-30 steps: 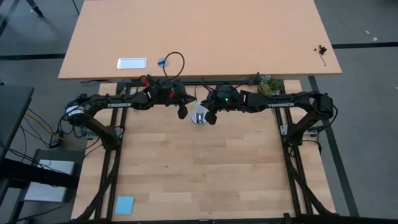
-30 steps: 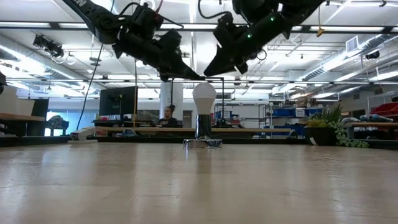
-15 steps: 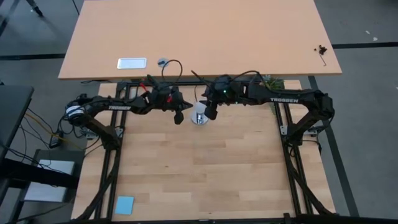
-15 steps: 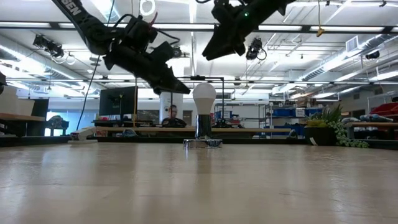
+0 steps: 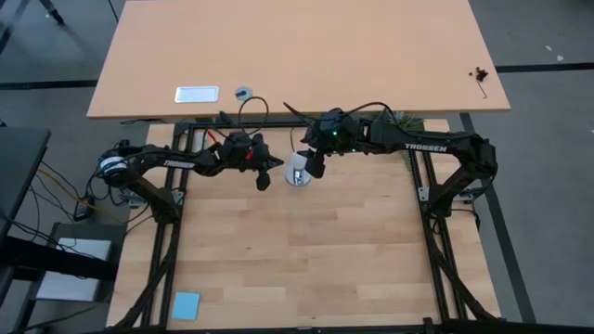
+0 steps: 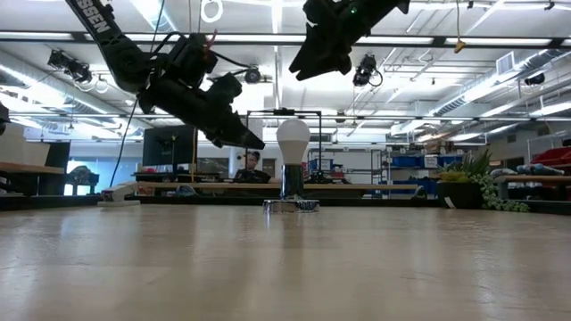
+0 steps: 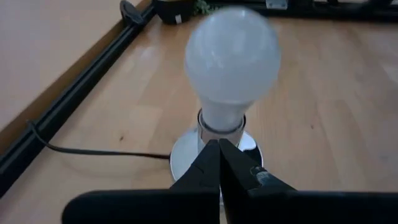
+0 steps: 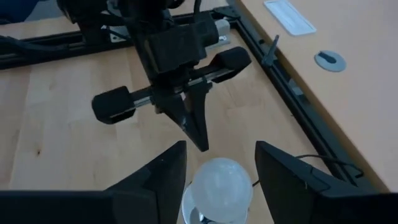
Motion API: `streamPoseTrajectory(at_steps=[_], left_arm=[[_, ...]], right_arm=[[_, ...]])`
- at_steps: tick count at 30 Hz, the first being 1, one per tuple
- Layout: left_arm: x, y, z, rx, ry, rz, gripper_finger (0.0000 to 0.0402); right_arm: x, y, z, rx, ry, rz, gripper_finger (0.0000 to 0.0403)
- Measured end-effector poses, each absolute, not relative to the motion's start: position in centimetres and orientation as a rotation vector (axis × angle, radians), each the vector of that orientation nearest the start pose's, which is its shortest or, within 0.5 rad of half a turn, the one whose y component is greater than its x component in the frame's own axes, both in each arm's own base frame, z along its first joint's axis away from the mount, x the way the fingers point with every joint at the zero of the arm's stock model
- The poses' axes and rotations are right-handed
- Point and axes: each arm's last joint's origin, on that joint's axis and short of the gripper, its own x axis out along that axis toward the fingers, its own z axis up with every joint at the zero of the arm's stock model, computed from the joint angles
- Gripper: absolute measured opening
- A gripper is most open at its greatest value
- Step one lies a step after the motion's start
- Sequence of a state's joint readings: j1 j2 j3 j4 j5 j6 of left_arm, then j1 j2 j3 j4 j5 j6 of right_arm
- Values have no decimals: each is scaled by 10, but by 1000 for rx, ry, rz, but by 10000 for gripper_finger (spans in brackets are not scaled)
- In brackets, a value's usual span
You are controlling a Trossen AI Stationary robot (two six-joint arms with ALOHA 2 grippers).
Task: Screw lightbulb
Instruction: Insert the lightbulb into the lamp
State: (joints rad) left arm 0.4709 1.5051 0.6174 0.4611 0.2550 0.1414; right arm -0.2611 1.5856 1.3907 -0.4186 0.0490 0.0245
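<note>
Already the lightbulb (image 5: 297, 168) stands upright in its round silver socket (image 7: 214, 148) on the worktop (image 5: 306, 250), the right hand (image 5: 314, 168) hangs open above it, the left hand (image 5: 264, 178) waits pinched shut beside it, so little seems left.

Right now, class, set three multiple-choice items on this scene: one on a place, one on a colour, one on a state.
1. Where is the lightbulb?
A. upright in the silver socket disc
B. lying on the table
C. in a gripper

2. What colour is the bulb's glass?
A. red
B. white
C. blue

3. How is the left gripper?
A. open
B. holding the bulb
C. shut, empty

Answers: 1 A, it stands in the disc; 2 B, frosted white; 3 C, its fingers meet beside the bulb while the right gripper hangs open above.
</note>
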Motion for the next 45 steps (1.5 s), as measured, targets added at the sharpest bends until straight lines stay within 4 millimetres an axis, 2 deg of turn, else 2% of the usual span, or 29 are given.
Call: streamPoseTrajectory(at_steps=[7, 12, 15, 19, 23, 25, 28, 37, 45], left_arm=[[272, 129, 153, -1, 441, 201, 0], [276, 133, 143, 32, 436, 248, 0], [279, 137, 136, 35, 466, 268, 0], [283, 140, 127, 39, 497, 285, 0], [287, 142, 123, 44, 510, 283, 0], [288, 143, 122, 41, 517, 282, 0], [288, 143, 123, 42, 510, 283, 0], [287, 141, 121, 34, 533, 276, 0], [285, 140, 117, 29, 577, 279, 0]], right_arm=[[343, -93, 324, 91, 603, -308, 197], [342, -97, 324, 100, 593, -321, 179], [341, -100, 324, 102, 593, -333, 152], [342, -104, 323, 110, 592, -328, 93], [357, -107, 311, 110, 566, -275, 23], [364, -107, 304, 92, 569, -255, 9], [367, -107, 300, 95, 584, -252, 18], [366, -111, 324, 103, 584, -262, 21], [365, -111, 325, 127, 593, -269, 37]])
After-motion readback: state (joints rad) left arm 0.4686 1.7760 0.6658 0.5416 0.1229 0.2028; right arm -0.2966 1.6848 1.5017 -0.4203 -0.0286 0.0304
